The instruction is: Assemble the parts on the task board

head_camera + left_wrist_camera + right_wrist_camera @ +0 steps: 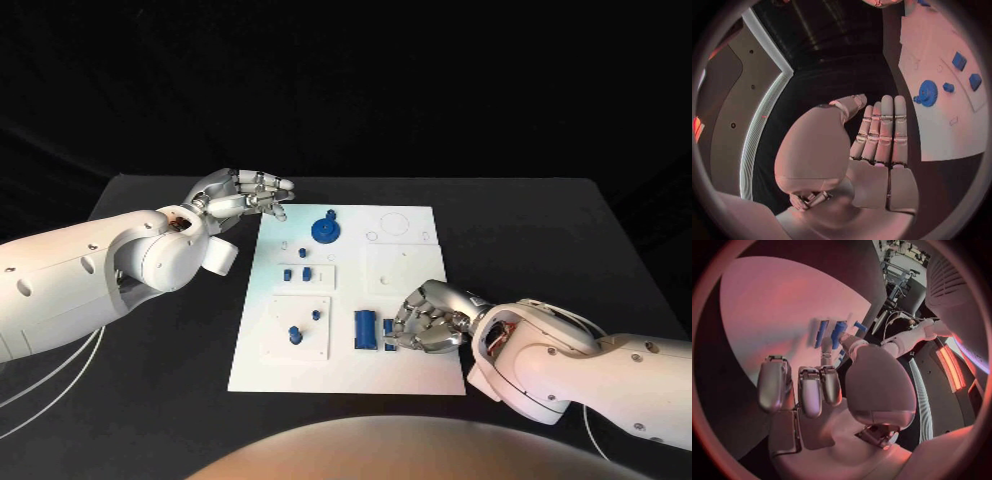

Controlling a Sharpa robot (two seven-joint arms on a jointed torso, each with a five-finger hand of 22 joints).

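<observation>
The white task board (411,370) lies in the middle of the black table. A blue gear (327,229) (926,93) stands near its far end, small blue parts (300,272) sit in the middle, and two more (303,326) are nearer me. A long blue block (366,329) (822,332) lies beside a second one (389,334) (839,334). My right hand (428,318) (826,390) hovers with curled fingers at that second block; it does not grip it. My left hand (245,195) (879,140) floats off the board's far left corner, fingers straight, holding nothing.
The board (942,115) carries several raised white plates and sockets (397,268). Black table surface (548,250) surrounds it on all sides, with room on the right and at the far end. A small blue piece (859,326) lies beyond the two long blocks.
</observation>
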